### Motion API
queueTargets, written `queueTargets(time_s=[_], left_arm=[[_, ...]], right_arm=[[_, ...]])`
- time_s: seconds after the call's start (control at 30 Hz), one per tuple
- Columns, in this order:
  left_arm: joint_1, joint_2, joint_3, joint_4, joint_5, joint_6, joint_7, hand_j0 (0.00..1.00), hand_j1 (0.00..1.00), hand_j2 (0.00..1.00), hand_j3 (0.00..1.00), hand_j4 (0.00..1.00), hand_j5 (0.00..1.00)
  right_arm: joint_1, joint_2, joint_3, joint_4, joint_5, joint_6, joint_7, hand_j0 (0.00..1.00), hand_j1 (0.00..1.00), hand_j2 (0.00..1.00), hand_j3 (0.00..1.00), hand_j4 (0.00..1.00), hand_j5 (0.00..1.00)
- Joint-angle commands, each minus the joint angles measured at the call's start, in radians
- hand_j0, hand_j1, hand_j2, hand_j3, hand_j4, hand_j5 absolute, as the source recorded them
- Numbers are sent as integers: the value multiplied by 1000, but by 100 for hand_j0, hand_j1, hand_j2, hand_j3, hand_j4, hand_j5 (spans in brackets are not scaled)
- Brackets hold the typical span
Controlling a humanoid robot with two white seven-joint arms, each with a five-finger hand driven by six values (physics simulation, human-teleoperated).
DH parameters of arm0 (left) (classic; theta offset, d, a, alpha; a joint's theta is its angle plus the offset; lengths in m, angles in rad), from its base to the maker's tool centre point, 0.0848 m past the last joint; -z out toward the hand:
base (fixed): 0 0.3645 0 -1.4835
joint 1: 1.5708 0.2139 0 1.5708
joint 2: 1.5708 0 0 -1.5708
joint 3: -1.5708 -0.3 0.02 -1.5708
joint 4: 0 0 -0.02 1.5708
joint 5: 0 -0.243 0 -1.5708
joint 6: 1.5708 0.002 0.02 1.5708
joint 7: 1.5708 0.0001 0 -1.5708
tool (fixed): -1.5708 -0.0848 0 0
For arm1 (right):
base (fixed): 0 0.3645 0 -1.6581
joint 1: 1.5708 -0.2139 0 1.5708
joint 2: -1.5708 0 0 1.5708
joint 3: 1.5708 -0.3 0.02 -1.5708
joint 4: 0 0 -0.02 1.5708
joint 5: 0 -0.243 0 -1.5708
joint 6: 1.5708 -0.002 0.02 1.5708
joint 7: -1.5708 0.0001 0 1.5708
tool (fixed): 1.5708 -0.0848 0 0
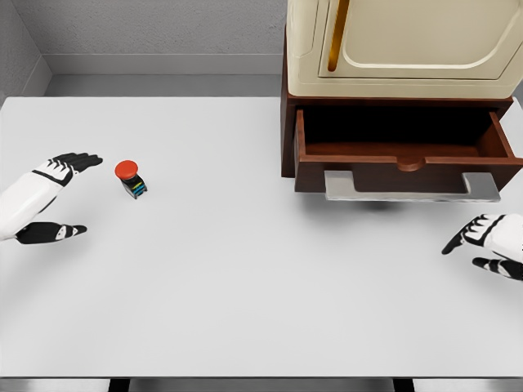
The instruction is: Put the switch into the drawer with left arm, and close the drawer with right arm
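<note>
A small switch [131, 179] with a red round button on a dark body stands on the white table [245, 269], left of the middle. My left hand [57, 192] is just left of it, fingers spread, a short gap away and holding nothing. The brown drawer [406, 151] stands pulled out from the cabinet at the upper right, its inside dark and showing no objects, with a grey handle [409, 187] along its front. My right hand [490, 243] hovers below the drawer's right end, open and apart from the handle.
The cream and brown cabinet [392, 49] stands at the back right of the table. A grey wall runs behind the table. The table's front edge lies near the bottom of the view.
</note>
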Motion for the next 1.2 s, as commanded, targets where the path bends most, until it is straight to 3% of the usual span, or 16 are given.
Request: queueTargets(time_s=[0.0, 0.1, 0.23, 0.3, 0.33, 0.4, 0.5, 0.57, 0.6, 0.63, 0.7, 0.8, 1.17], left_arm=[[0, -4, 0, -1, 10, 2, 2, 100, 100, 100, 100, 100, 100], [2, 0, -9, -8, 28, 2, 5, 100, 100, 100, 100, 100, 100], [-14, -3, -38, -28, 234, 2, 3, 100, 100, 100, 100, 100, 100], [-55, -3, -109, -51, 318, 2, 2, 100, 100, 100, 100, 100, 100], [-72, -4, -124, -51, 329, 2, 2, 100, 100, 100, 100, 100, 100], [-163, -6, -205, -39, 332, 2, 0, 100, 100, 100, 100, 100, 100], [-204, -7, -250, -36, 343, 134, -70, 100, 100, 100, 100, 100, 100], [-201, -4, -271, -36, 407, 295, -77, 100, 100, 100, 100, 100, 100], [-195, -1, -271, -36, 429, 307, -77, 100, 100, 100, 100, 100, 100], [-202, 0, -271, -25, 481, 315, -77, 100, 100, 100, 100, 100, 100], [-209, 2, -273, 29, 691, 332, -78, 100, 100, 100, 100, 100, 100], [-239, -4, -273, 104, 768, 378, -78, 100, 100, 100, 100, 100, 100], [-274, -92, -345, 243, 754, 458, -81, 100, 100, 100, 100, 100, 100]], right_arm=[[0, 0, 1, -17, -1, 0, -5, 56, 56, 56, 56, 56, 56], [0, 0, -4, -19, 0, 0, 4, 56, 56, 56, 56, 56, 56], [0, 0, -4, -17, -1, 0, 4, 59, 59, 59, 59, 59, 59], [0, -1, -4, -17, -1, 0, 6, 59, 59, 59, 59, 59, 59], [0, -3, -4, -17, -1, 0, 4, 59, 59, 59, 59, 59, 59], [0, -3, -6, -17, 0, 0, 4, 61, 61, 61, 61, 61, 61], [0, -14, -6, -17, 0, 0, 4, 61, 61, 61, 61, 61, 61], [0, -11, -7, -17, 0, 0, 6, 61, 61, 61, 61, 61, 61], [0, -9, -7, -17, 0, 0, 6, 61, 61, 61, 61, 61, 61], [0, -9, -7, -17, 0, 0, 4, 61, 61, 61, 61, 61, 61], [0, -12, -7, -17, -1, 0, 4, 61, 61, 61, 61, 61, 61], [0, -14, -10, -17, -1, 0, 6, 61, 61, 61, 61, 61, 61], [0, -14, -10, -19, 0, 0, 6, 63, 63, 63, 63, 63, 63]])
